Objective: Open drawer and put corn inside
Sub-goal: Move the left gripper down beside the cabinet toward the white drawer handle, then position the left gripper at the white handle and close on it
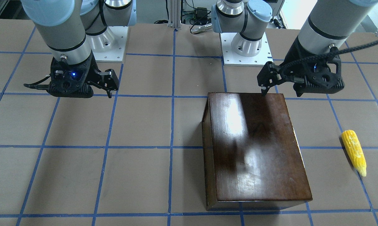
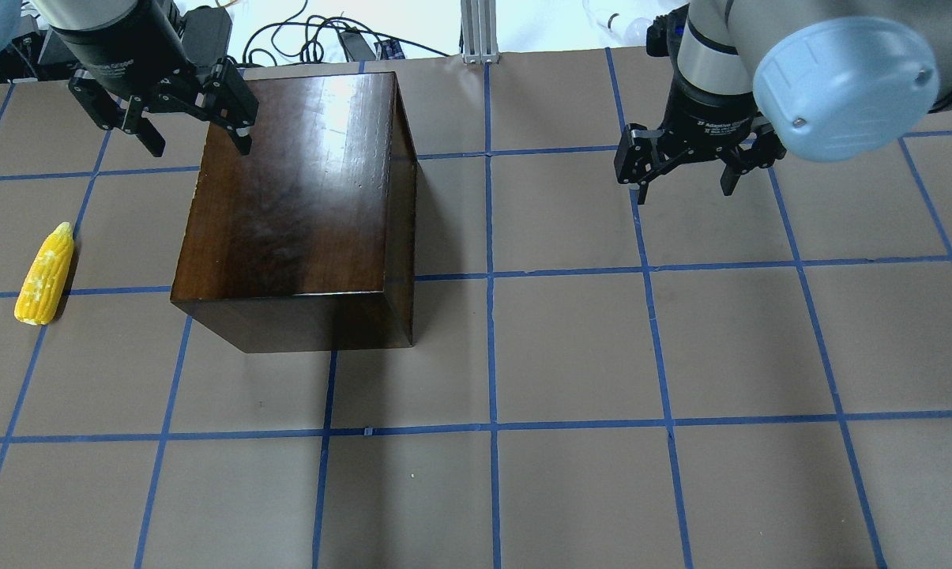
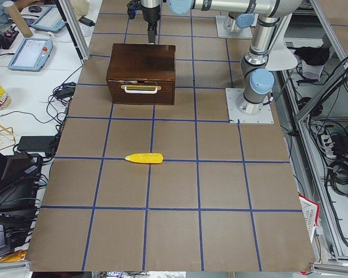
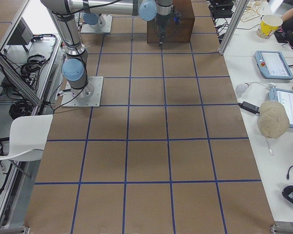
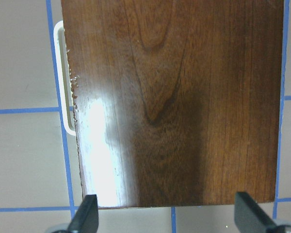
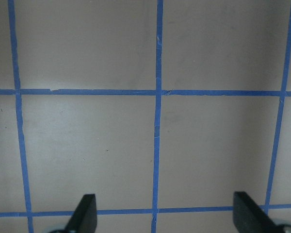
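The left hand (image 2: 199, 146) hangs above the box (image 2: 302, 197), spread wide and holding nothing. The wrist view looks straight down on the glossy top, with the white handle (image 5: 63, 77) peeping past one edge. That edge belongs to the drawer (image 3: 140, 98), which is shut and sits in the face of the box turned to the robot's left. To take the handle, I judge this hand must go out over that face and down.

Beyond that face, well apart from the box, the corn (image 2: 45, 273) lies on the tabletop (image 2: 570, 356), its long axis roughly parallel to the drawer front.

The right hand (image 2: 686, 190), also wide open and empty, hangs off the box's opposite side, so the left arm is nearer both.
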### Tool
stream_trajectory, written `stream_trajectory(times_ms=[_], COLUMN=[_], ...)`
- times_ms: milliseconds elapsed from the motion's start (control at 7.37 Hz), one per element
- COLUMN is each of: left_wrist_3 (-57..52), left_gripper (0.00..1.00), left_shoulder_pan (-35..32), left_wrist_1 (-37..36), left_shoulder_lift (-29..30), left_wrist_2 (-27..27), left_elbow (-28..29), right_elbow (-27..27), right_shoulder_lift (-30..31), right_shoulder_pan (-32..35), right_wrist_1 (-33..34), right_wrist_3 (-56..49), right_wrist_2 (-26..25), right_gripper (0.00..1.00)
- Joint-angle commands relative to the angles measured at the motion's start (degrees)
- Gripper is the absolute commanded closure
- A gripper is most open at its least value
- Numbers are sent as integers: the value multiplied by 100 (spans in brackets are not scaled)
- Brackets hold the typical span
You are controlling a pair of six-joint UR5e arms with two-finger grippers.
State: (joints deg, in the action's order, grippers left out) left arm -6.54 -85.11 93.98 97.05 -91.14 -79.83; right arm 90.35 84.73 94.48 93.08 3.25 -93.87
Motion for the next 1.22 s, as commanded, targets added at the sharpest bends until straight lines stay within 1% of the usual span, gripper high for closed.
stream_trajectory(times_ms=[0, 136, 407, 814, 950, 1086], left_wrist_3=[-627, -1073, -1786, -2158, -2167, -2158], left_gripper=[0, 0, 0, 0, 0, 0], left_shoulder_pan=[606, 888, 1381, 1611, 1708, 1874], left_wrist_1=[-248, -527, -601, -1004, -1083, -1223], left_shoulder_lift=[357, 585, 990, 1368, 1448, 1466], left_wrist_2=[9, 9, 0, 79, 288, 664], left_elbow=[3, 3, -14, -102, -163, -364], right_elbow=[0, 0, 0, 0, 0, 0], right_shoulder_lift=[0, 0, 0, 0, 0, 0], right_shoulder_pan=[0, 0, 0, 0, 0, 0], right_wrist_1=[9, 9, 0, 0, 0, 0], right_wrist_3=[0, 0, 0, 0, 0, 0], right_wrist_2=[0, 0, -9, -9, 0, -9], right_gripper=[0, 0, 0, 0, 0, 0])
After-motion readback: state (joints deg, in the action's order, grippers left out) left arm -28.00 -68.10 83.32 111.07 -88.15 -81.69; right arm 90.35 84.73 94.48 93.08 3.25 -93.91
